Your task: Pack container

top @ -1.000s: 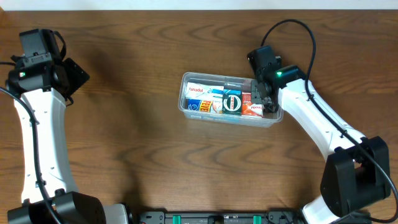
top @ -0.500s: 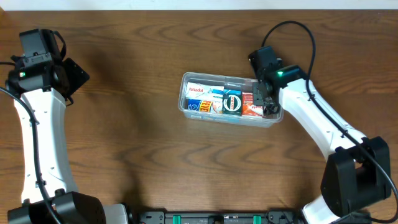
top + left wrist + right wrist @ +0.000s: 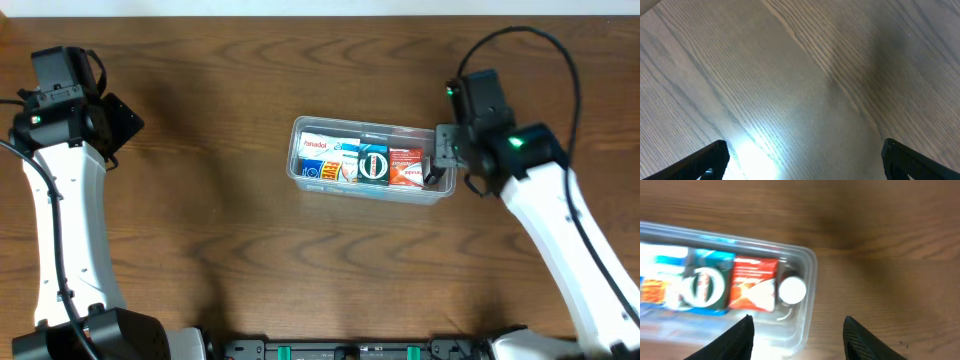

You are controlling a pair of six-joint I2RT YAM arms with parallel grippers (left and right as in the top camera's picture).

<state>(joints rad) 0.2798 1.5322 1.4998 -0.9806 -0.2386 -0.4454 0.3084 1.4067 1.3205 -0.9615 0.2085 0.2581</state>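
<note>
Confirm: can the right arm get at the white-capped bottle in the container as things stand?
Probably yes. The right pincer is open above the container's right end; the white-capped bottle stands there uncovered, though tight between the red box and the end wall.

You see a brown wooden table (image 3: 200, 230) with clear grain; along its near edge runs a black rail (image 3: 400, 351) with green clips.

One word reads clearly: "Panadol", in red on the white cardboard box (image 3: 315, 146) in the clear rectangular plastic container (image 3: 368, 196), at the end nearest the wooden counter (image 3: 220, 240)'s left edge. Print on the blue-and-orange box (image 3: 320, 169), teal box (image 3: 373, 163) and red box (image 3: 406, 167) is too small to read.
</note>
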